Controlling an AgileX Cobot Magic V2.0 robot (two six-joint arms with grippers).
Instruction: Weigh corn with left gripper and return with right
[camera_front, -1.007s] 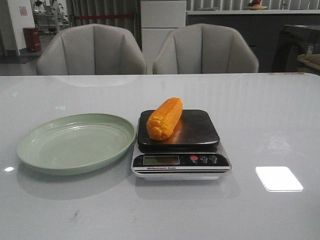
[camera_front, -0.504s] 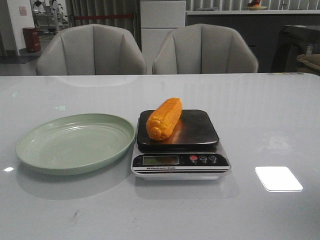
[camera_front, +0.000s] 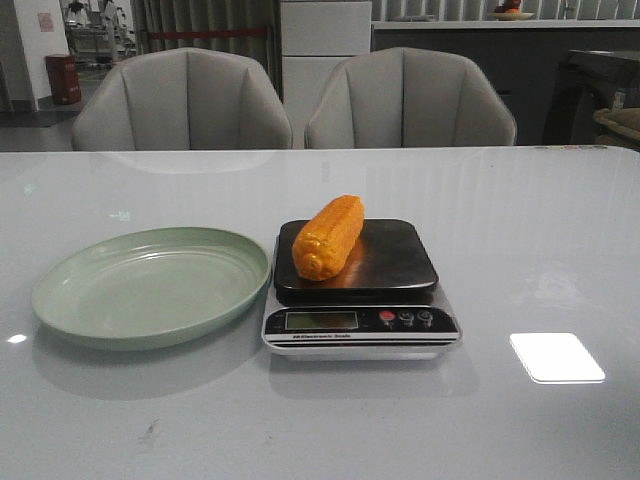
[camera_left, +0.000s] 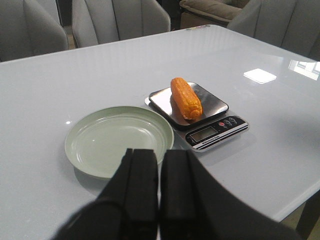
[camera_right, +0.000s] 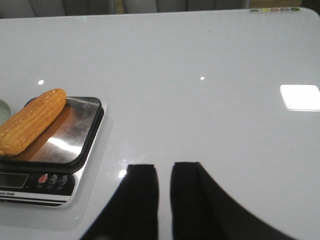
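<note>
The orange-yellow corn (camera_front: 330, 237) lies lengthwise on the left part of the black platform of a kitchen scale (camera_front: 400, 262). It also shows in the left wrist view (camera_left: 186, 98) and the right wrist view (camera_right: 31, 122). Neither arm shows in the front view. My left gripper (camera_left: 160, 152) is shut and empty, held back above the table's near edge with the plate and scale ahead of it. My right gripper (camera_right: 165, 167) is empty, its fingers nearly together with a thin gap, to the right of the scale (camera_right: 75, 127) and apart from it.
An empty pale green plate (camera_front: 60, 310) sits just left of the scale, almost touching it; it shows in the left wrist view (camera_left: 90, 165) too. The white glossy table carries a bright light reflection (camera_front: 557, 357). Two grey chairs (camera_front: 185, 100) stand behind the table.
</note>
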